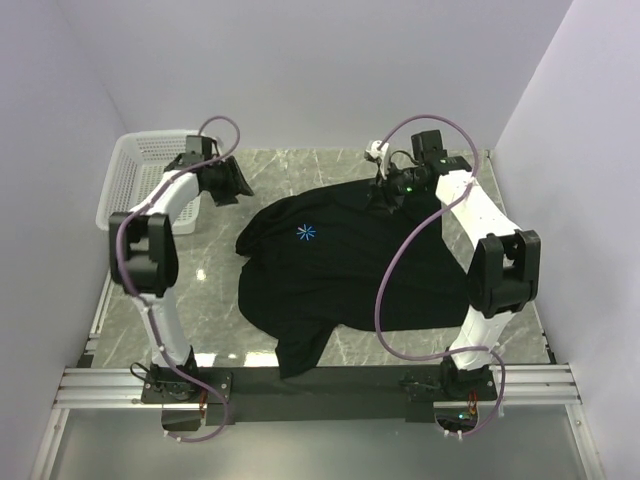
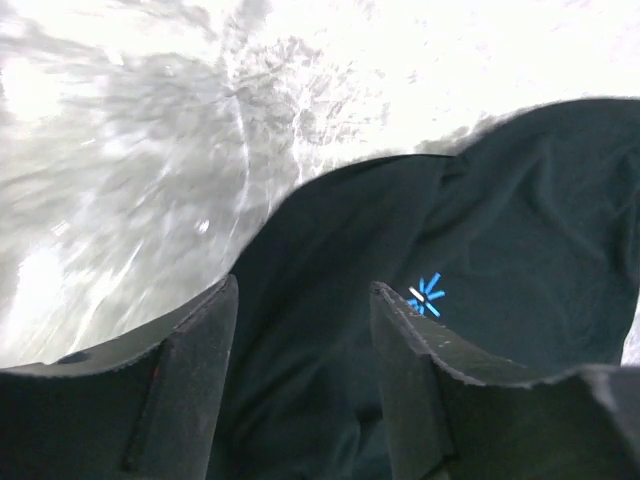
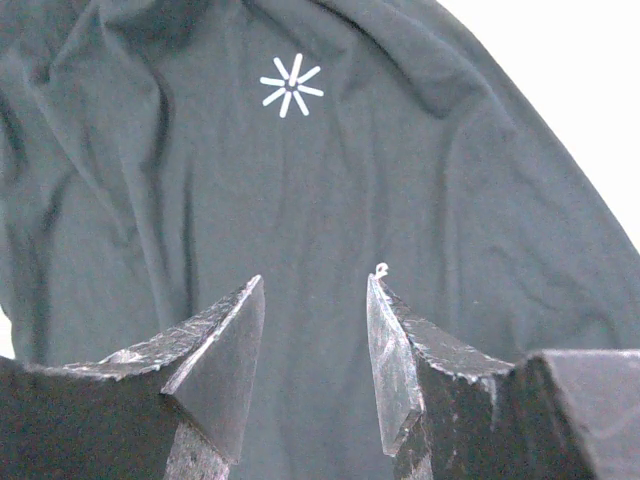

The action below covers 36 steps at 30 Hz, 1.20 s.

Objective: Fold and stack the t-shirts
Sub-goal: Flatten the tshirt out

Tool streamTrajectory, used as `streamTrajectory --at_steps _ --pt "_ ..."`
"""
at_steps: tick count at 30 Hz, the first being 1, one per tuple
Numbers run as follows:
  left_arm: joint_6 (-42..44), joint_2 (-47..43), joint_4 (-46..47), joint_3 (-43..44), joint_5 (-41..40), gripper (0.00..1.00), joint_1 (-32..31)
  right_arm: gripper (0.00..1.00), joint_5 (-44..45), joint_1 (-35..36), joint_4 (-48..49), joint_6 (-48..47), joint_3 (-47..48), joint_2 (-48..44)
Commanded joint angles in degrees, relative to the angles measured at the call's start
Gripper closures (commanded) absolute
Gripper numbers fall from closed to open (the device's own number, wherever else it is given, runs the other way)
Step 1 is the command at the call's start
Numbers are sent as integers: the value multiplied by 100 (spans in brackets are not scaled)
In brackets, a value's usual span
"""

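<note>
Top external: black t-shirt (image 1: 340, 270) lies on the counter (image 1: 200, 290), apart from the white mesh basket (image 1: 125, 175) far left. Left end effector (image 2: 300, 290) and right end effector (image 3: 315, 285) both gape, gripping nothing.

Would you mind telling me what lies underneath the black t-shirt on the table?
The t-shirt lies spread on the grey marble tabletop, which shows around its edges. The surface directly beneath is covered by the cloth, so anything lying there cannot be seen.

High and behind the arm bases (image 1: 185, 385), looking down over the whole table (image 1: 200, 275); on each wrist, close and low over the black t-shirt (image 1: 340, 270), sharing its starburst logo (image 1: 306, 233) across all three.
</note>
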Motion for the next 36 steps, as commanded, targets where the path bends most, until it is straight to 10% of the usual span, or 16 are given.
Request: streamTrajectory --at_steps 1,18,25,36 --pt "100 543 -219 549 556 41 -27 47 -29 2 501 755 -229 -348" --pt "565 1651 -764 866 320 51 -299 47 359 -569 950 1750 -1399 -1236" --pt "619 1626 -678 937 196 99 -317 47 332 -771 977 1820 -1461 -1359" --pt "548 97 264 577 -884 100 -133 47 359 -956 1073 1917 -1619 -1553"
